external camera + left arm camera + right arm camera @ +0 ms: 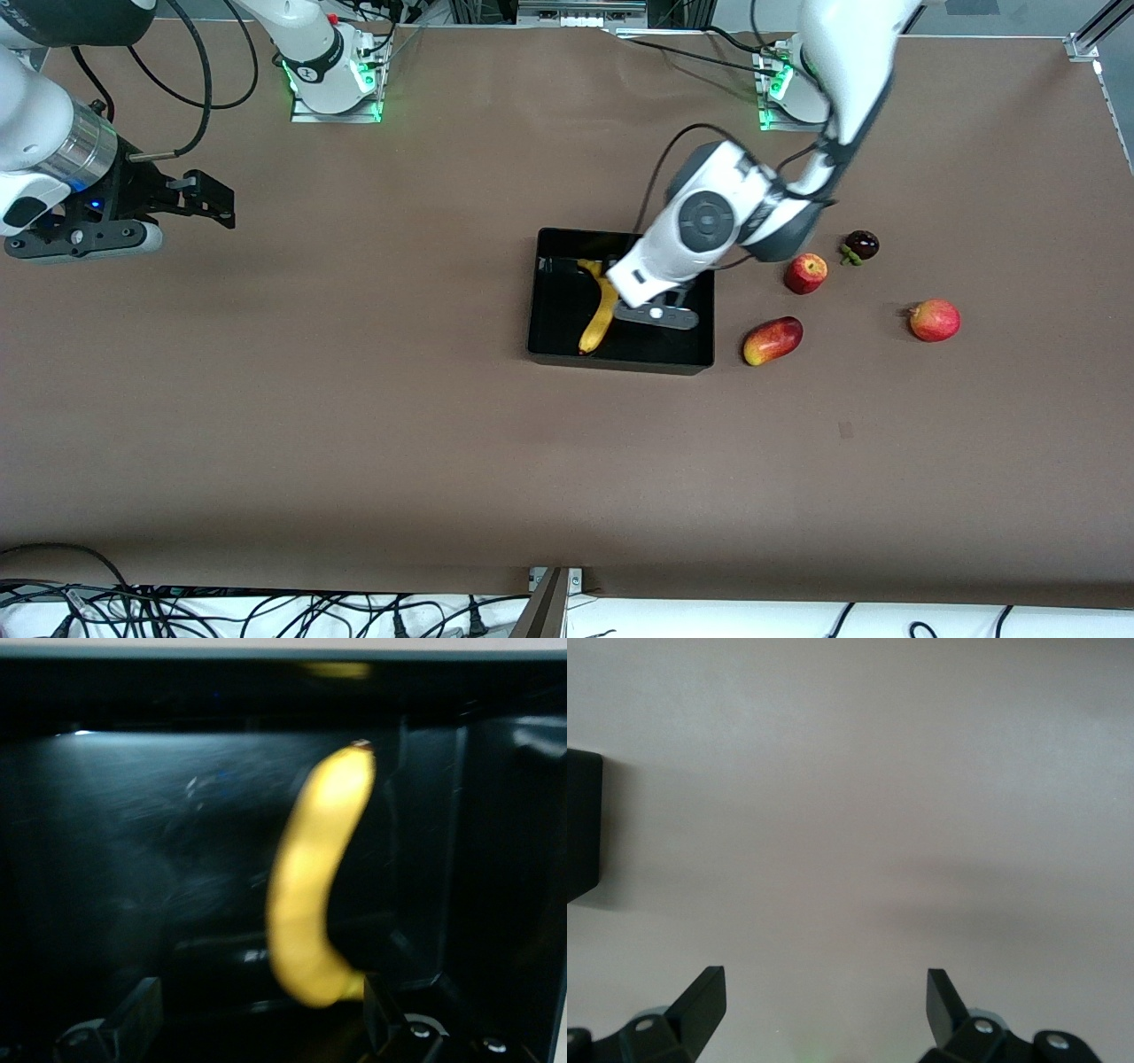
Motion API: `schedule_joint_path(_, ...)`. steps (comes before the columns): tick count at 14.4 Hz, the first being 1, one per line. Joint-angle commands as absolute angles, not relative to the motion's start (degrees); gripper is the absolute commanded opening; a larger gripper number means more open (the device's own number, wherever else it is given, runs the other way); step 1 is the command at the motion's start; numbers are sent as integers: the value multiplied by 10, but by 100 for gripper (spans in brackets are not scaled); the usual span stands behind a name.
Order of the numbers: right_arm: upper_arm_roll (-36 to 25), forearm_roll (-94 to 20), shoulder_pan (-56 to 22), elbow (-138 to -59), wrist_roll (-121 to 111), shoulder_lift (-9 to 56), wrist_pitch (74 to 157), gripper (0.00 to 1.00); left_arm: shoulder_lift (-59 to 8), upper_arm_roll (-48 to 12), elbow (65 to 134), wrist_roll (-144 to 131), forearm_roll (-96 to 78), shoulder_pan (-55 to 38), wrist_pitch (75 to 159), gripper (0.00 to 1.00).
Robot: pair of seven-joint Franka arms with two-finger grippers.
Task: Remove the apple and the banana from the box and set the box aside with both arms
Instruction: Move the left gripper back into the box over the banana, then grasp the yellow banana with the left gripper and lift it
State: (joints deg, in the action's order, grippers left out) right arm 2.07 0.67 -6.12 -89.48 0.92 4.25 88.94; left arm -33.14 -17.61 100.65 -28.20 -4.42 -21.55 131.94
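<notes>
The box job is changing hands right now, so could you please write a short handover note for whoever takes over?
Left gripper: open, coming down over the box, fingers above the banana, not closed on it.
Right gripper: open, waiting over bare table at the right arm's end.
Done: apple is out, on the table beside the box toward the left arm's end.
Left: grip and lift the banana out, then move the box aside with both arms.
</notes>
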Motion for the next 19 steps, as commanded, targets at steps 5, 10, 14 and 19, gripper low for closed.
schedule_joint_path(5, 22, 2, -61, -885, 12, 42, 881, 100, -418, -176, 981, -376, 129, -250, 1405, 100)
schedule_joint_path(10, 22, 2, -61, -886, 12, 42, 882, 100, -434, -177, 981, -430, 118, -260, 1409, 32)
schedule_joint_path(14, 22, 2, -61, -885, 12, 42, 882, 100, -414, -178, 978, -432, 116, -256, 1405, 15)
schedule_joint_path(19, 22, 2, -61, -885, 12, 42, 881, 100, -363, -204, 922, -429, 112, -224, 1252, 15)
